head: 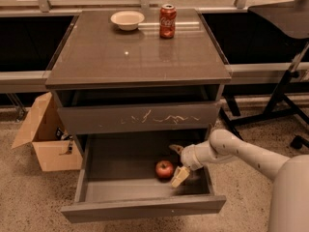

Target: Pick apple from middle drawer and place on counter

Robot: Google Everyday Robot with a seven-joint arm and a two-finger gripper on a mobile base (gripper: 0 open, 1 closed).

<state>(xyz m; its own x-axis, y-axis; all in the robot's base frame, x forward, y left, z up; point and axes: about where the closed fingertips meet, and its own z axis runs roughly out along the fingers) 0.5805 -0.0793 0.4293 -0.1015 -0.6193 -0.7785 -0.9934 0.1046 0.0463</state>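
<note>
The red apple lies on the grey floor of the open middle drawer, right of centre. My gripper reaches into the drawer from the right on a white arm. It is open, with one pale finger near the front and the other behind, and the apple sits just left of the gap between them, not held. The counter is the glossy top slab of the cabinet above.
A red soda can and a white bowl stand at the back of the counter. The drawer front with white scratch marks is shut above the open drawer. A cardboard box sits on the floor at left. A black stand is at right.
</note>
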